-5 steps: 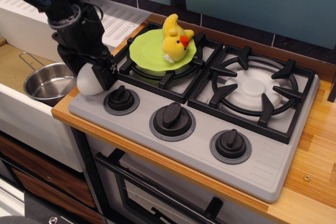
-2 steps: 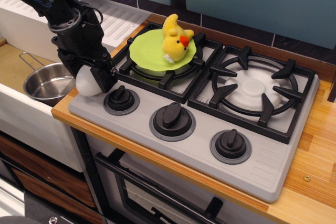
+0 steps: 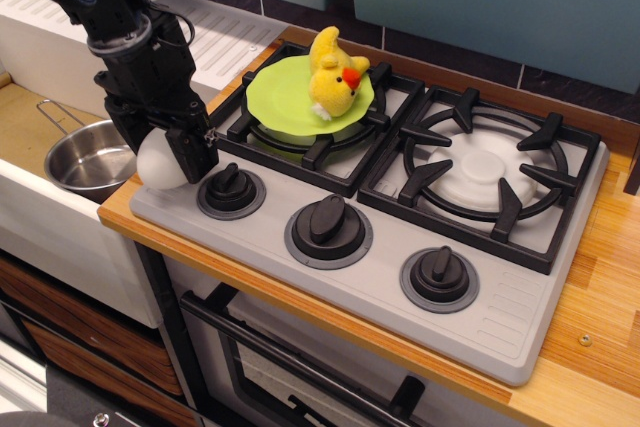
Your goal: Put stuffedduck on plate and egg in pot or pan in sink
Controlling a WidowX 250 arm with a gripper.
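Setting: a kitchen, apparently a toy or mock-up one. A grey two-burner stove point(image 3: 400, 247) is filling the centre of the frame, with black grates and three black knobs point(image 3: 328, 219) running along its front edge. It is sitting in a wooden counter point(image 3: 600, 347). An oven door handle point(image 3: 290, 362) is showing at the bottom centre. A white sink point(image 3: 40, 137) with ribbed drainboard is occupying the upper left.
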